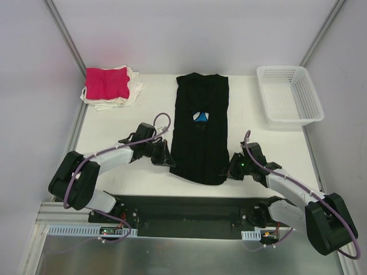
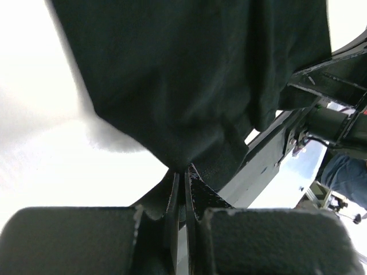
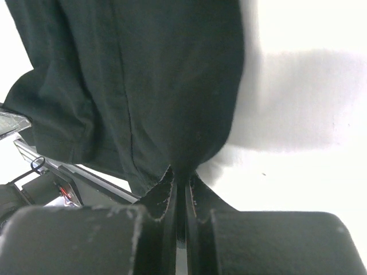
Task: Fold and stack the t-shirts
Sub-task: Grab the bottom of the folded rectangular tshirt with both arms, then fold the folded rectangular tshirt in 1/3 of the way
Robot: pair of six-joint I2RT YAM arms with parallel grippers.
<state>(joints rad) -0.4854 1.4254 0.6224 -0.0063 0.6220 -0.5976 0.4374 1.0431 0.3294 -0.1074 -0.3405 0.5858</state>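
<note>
So the left end effector (image 2: 184, 172) is clamping tight on the black shirt (image 1: 200, 143). Its jaws are pretty much pressed together, with just a thin bit of the hem pinched between them, right at the near left corner of the cloth. The right end effector (image 3: 180, 172) is doing the same thing on the near right corner, closed narrow on a fold of fabric. In both wrist views the dark cloth is fanning out from the fingertips and filling most of the shot, throwing a soft shadow on the white tabletop (image 1: 114, 123). From the top camera, both arms are reaching in low from either side, so the shirt's near edge is sitting between the two of them. The shirt itself is lying in the middle of the tabletop as a long narrow strip, running from the near side toward the far one. A small patch of the blue print (image 1: 200, 117) is peeking out around the middle of it. Over at the far left corner a pink shirt (image 1: 106, 82) is sitting on top of some white shirts (image 1: 135, 91), a bit messy and well apart from the black one. At the far right a white mesh basket (image 1: 287, 70) is sitting off by itself, not touching any of the shirts.
</note>
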